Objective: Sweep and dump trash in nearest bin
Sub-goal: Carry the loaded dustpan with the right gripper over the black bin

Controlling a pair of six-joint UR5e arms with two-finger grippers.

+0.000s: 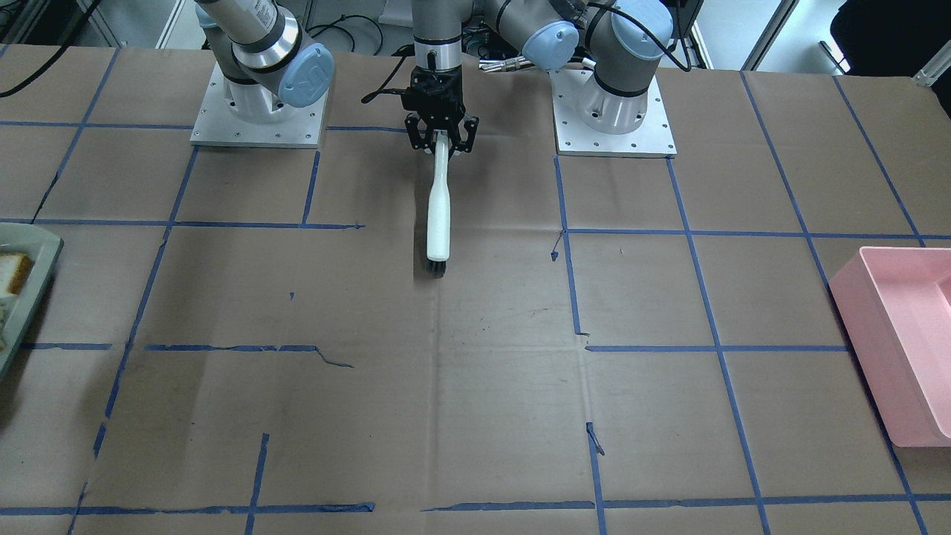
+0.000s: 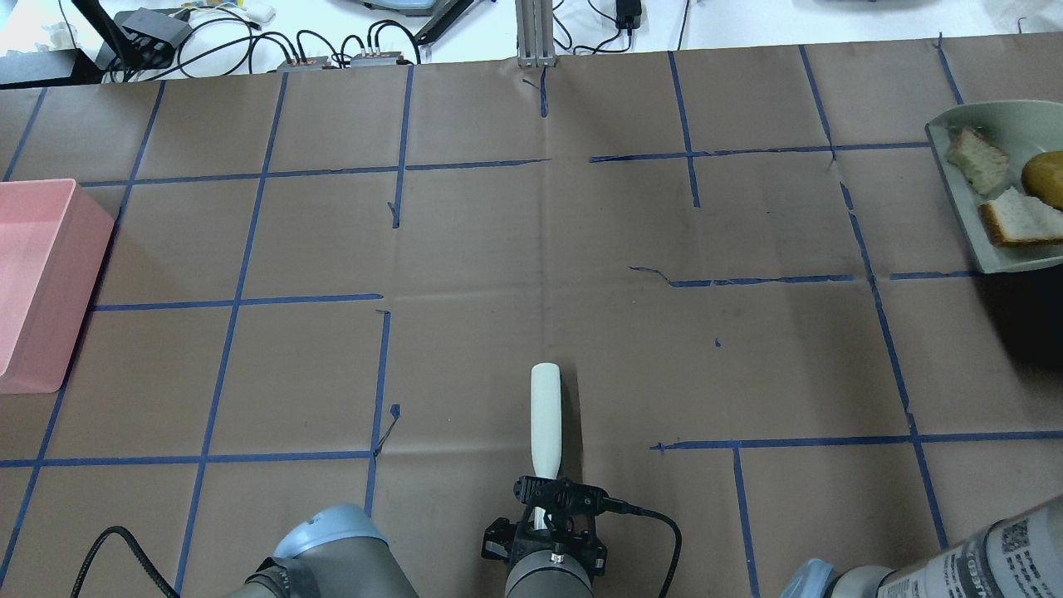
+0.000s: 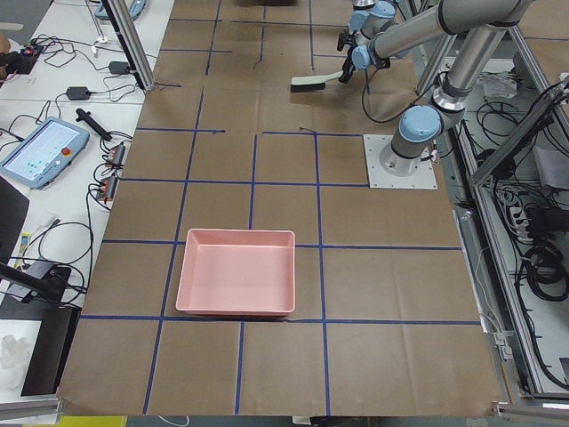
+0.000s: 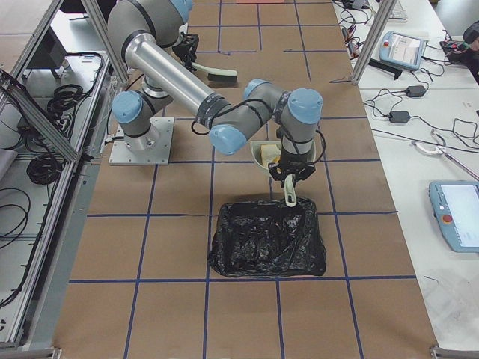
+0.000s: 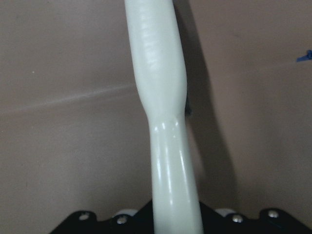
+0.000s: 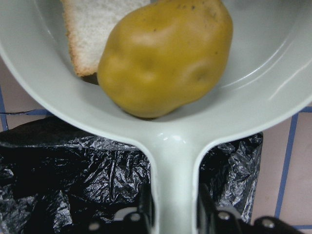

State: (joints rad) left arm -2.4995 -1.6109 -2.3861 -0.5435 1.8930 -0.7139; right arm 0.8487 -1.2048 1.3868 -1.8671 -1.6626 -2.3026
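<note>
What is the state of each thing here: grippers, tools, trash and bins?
left gripper, shut on the brush handle
right gripper, shut on the dustpan handle
brush, held by its handle
dustpan, held at the black-bagged bin edge, loaded
potato, in the dustpan
bread pieces, in the dustpan
black-bagged bin, open
pink bin, empty

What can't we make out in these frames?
- Pale green plastic dustpan: cut by overhead view's right edge and front-facing view's left edge.
- Torn white bread pieces: right wrist view shows only one, cut by its top edge and partly behind the yellow-brown potato-like lump.
- Black-bag-lined bin: contents lost in dark folds, exterior right view.
- White-handled brush: bristles hidden under its handle overhead; left wrist view shows handle only.
</note>
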